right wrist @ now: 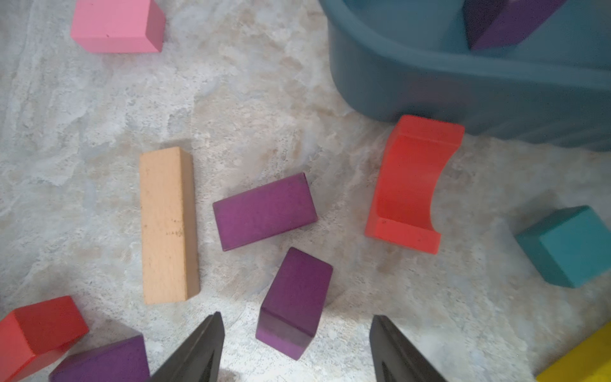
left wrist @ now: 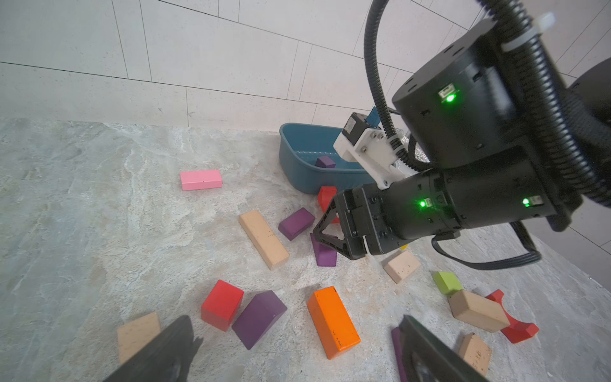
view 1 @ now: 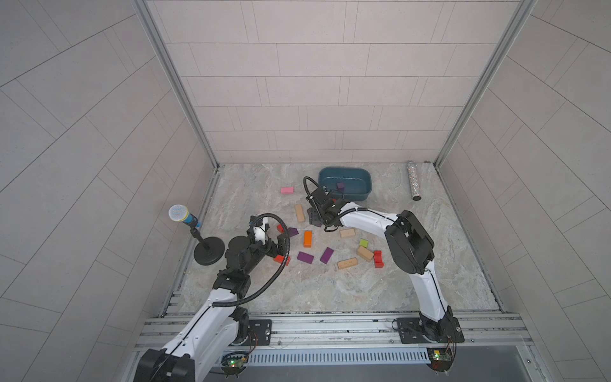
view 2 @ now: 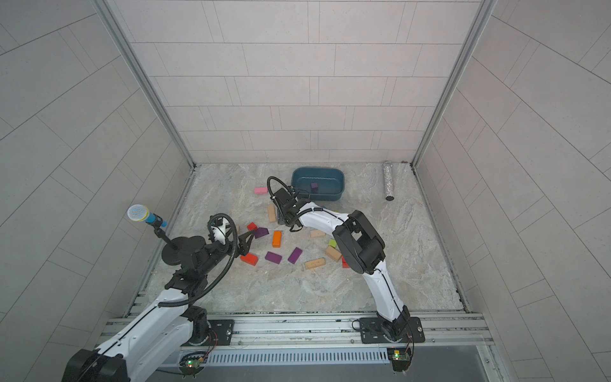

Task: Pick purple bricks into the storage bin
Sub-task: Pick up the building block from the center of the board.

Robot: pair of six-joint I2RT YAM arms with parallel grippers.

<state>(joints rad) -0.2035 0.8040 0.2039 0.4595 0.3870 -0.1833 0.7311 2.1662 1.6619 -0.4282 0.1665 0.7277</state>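
The teal storage bin [view 1: 350, 195] [view 2: 325, 195] stands at the back with one purple brick [view 1: 340, 186] inside. My right gripper [right wrist: 296, 317] [view 1: 314, 218] hangs open low in front of the bin, straddling the near end of a purple brick [right wrist: 296, 302] without touching it. Another purple brick [right wrist: 264, 211] lies just beyond. Three more purple bricks [view 1: 292, 232] [view 1: 305, 257] [view 1: 326, 255] lie mid-table. My left gripper [left wrist: 295, 319] [view 2: 250, 241] is open above the table, empty, close to the leftmost purple brick [left wrist: 259, 317].
A pink block [view 1: 287, 190], an orange block [view 1: 307, 238], red blocks [right wrist: 410, 182], wooden blocks [view 1: 300, 212] and a green block [view 1: 363, 243] are scattered among the purple ones. A glittery cylinder [view 1: 413, 180] lies back right. A microphone stand [view 1: 209, 254] is at the left edge.
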